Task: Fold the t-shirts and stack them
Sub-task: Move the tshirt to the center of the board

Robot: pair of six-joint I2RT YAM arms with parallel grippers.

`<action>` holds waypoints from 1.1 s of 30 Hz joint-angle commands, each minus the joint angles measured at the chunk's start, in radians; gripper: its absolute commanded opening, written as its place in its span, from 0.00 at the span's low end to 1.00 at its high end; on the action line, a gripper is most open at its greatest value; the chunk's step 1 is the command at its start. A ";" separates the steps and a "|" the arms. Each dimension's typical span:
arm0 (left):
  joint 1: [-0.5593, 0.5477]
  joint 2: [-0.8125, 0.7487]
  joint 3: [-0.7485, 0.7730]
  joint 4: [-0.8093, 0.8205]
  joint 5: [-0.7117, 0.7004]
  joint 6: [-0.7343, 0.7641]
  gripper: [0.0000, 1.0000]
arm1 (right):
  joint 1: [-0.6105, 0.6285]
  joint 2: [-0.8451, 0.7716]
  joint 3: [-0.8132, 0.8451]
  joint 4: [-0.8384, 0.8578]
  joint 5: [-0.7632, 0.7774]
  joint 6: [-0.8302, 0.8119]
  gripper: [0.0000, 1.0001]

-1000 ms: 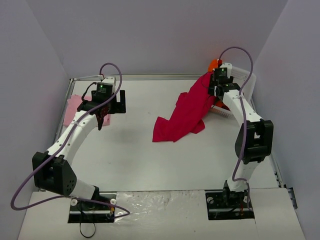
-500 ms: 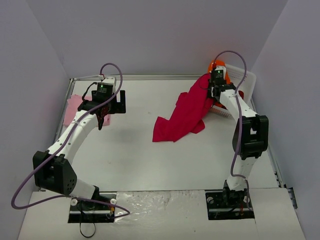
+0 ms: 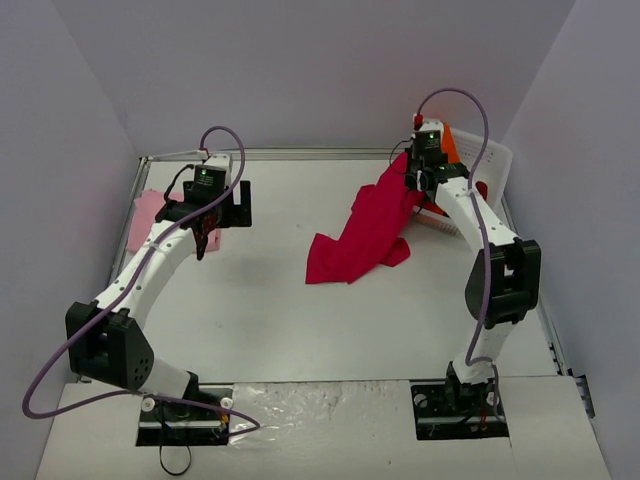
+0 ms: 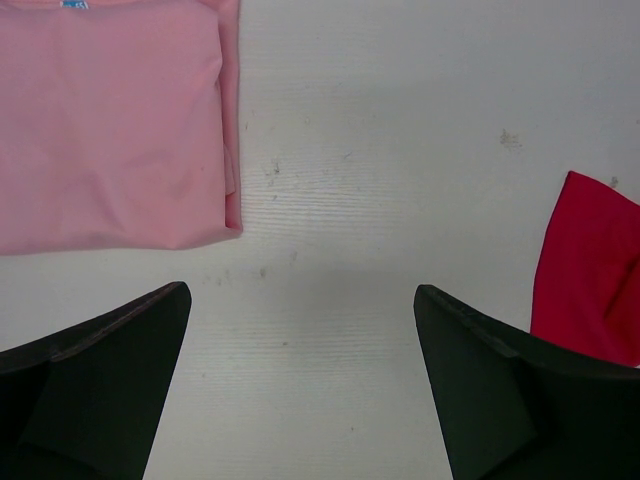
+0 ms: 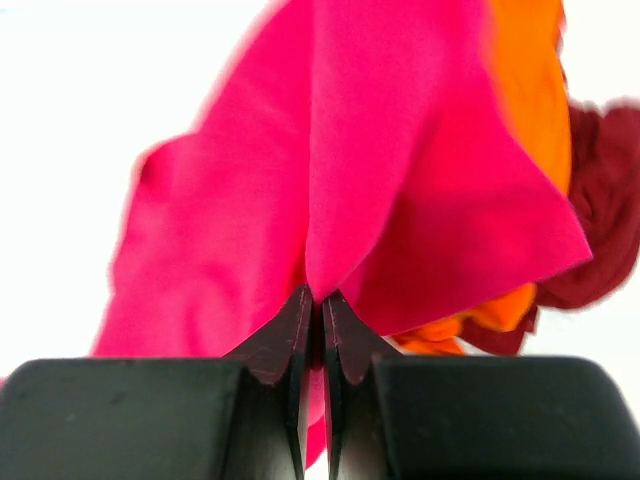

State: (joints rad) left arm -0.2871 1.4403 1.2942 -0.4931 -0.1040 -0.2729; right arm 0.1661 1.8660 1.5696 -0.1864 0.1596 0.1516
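Toward two o'clock on the white desk, the large crimson-magenta cloth t-shirt is half raised. Its lower part lies crumpled in loose folds on the desk, and its upper end climbs in a drape to the right hand. The right wrist view shows that hand's two dark fingers clenched on a pinched ridge of the cloth, which fans away from the pinch in broad, smooth pleats.

Behind the lifted cloth, a bright orange t-shirt shows in a bunched strip. A dark red t-shirt lies rumpled at its three o'clock side. Both sit at the white plastic mesh basket in the desk's far right corner.

Well apart, at ten o'clock near the desk's left edge, a pale pink t-shirt lies folded flat with straight edges. The left hand hangs over bare desk just beside it, its fingers spread wide and grasping nothing.
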 commanded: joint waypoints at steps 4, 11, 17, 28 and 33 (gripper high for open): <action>-0.007 -0.017 0.030 0.001 0.001 0.006 0.94 | 0.173 -0.208 0.110 0.022 -0.083 -0.086 0.00; -0.012 -0.023 0.028 0.001 -0.008 0.008 0.94 | 0.323 -0.275 0.043 -0.028 -0.319 -0.172 0.00; -0.015 -0.014 0.033 -0.002 0.001 0.006 0.94 | 0.335 -0.295 -0.054 -0.028 -0.276 -0.179 0.48; -0.026 -0.014 0.034 -0.009 -0.006 0.012 0.94 | 0.270 -0.127 -0.011 0.001 -0.042 -0.103 0.29; -0.032 -0.018 0.034 -0.012 -0.017 0.014 0.94 | 0.251 0.005 0.044 -0.001 -0.048 -0.072 0.00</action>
State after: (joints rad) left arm -0.3092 1.4403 1.2938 -0.4961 -0.1036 -0.2699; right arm 0.4194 1.8305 1.5593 -0.1871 0.0807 0.0502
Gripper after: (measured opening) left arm 0.945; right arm 0.030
